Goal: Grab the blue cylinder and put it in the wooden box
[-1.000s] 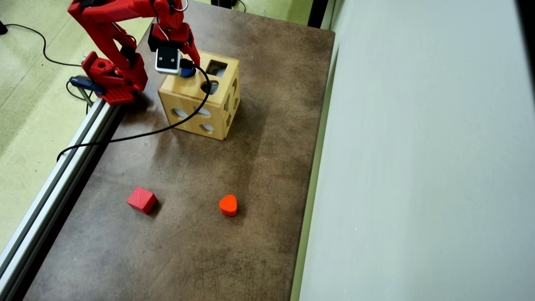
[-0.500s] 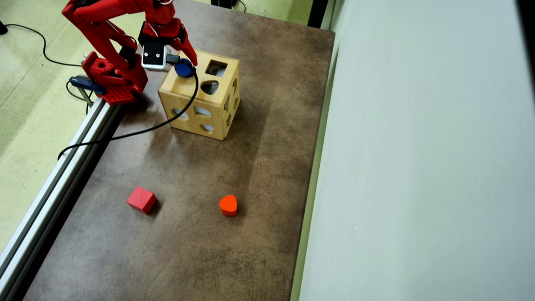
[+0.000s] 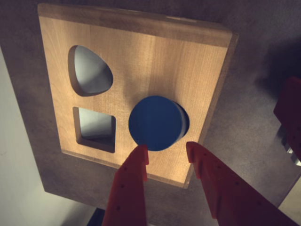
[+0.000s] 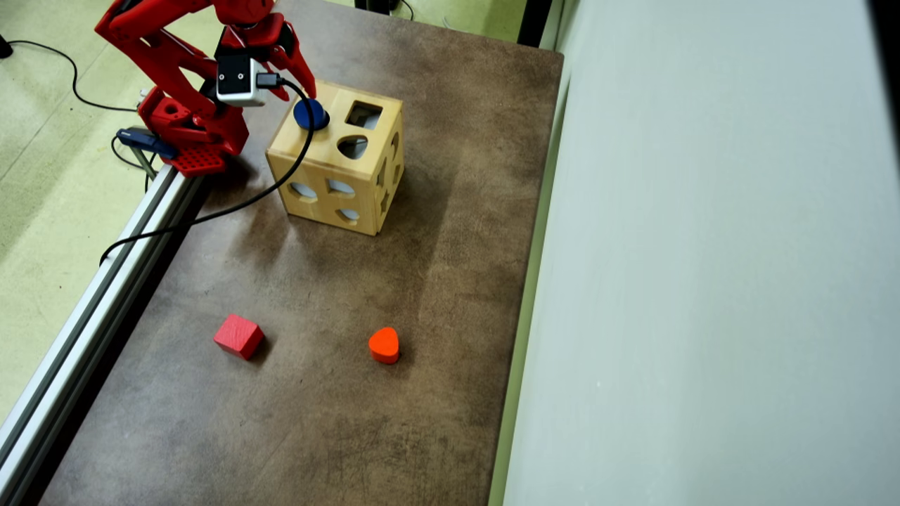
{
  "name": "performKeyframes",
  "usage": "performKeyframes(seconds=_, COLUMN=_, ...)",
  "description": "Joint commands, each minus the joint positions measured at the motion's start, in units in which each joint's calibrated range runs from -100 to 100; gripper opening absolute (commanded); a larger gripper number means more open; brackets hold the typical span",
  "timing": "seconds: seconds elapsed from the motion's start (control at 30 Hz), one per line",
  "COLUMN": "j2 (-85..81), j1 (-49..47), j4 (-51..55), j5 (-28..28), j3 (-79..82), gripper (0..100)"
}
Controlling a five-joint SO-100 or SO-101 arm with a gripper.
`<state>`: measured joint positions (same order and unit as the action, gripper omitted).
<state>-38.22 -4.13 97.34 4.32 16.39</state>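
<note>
1. Blue cylinder [image 3: 156, 122] sitting in round cutout on top face of wooden box [image 3: 141, 52], flat top up, tilted a bit, dark gap of hole showing on its right side in wrist view. Not fully dropped in; top still above box surface.
2. Same in overhead view: blue cylinder [image 4: 310, 113] at far-left corner area of wooden box [image 4: 330, 169] top, beside square cutout [image 4: 363, 114] and rounded cutout [image 4: 352, 146].
3. Gripper [image 3: 167, 149] parted, both red fingers clear of the cyl, tips just at its near edge; nothing held. Left fingertip [image 3: 139, 153] close to cyl rim, contact hard to tell.
4. In overhead view, gripper [image 4: 302, 81] just left of and above box corner, white cam module and black cable alongside.
5. Box upright on brown table [image 4: 422, 281], near arm base.
6. Red cube [image 4: 239, 336] and orange-red heart block [image 4: 384, 344] on table, well apart from box, nearer cam side.
</note>
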Motion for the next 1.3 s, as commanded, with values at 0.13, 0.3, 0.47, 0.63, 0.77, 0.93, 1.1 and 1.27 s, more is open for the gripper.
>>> performKeyframes(seconds=0.13, j2=-0.38, j1=7.85, j4=0.25, j5=0.24, j3=-0.38, gripper=14)
performKeyframes(seconds=0.3, j2=2.25, j1=9.33, j4=-0.15, j5=0.39, j3=0.07, gripper=14)
performKeyframes(seconds=0.47, j2=6.76, j1=9.18, j4=-0.15, j5=0.34, j3=0.25, gripper=13)
performKeyframes(seconds=0.63, j2=8.88, j1=8.66, j4=-0.23, j5=0.34, j3=0.25, gripper=13)
performKeyframes(seconds=0.77, j2=9.64, j1=7.62, j4=-0.23, j5=0.39, j3=0.25, gripper=13)
performKeyframes(seconds=0.93, j2=9.73, j1=2.79, j4=-0.23, j5=0.39, j3=0.25, gripper=13)
performKeyframes(seconds=1.1, j2=9.73, j1=1.38, j4=-0.23, j5=0.39, j3=0.25, gripper=13)
performKeyframes(seconds=1.27, j2=12.87, j1=0.19, j4=-0.07, j5=0.39, j3=0.25, gripper=13)
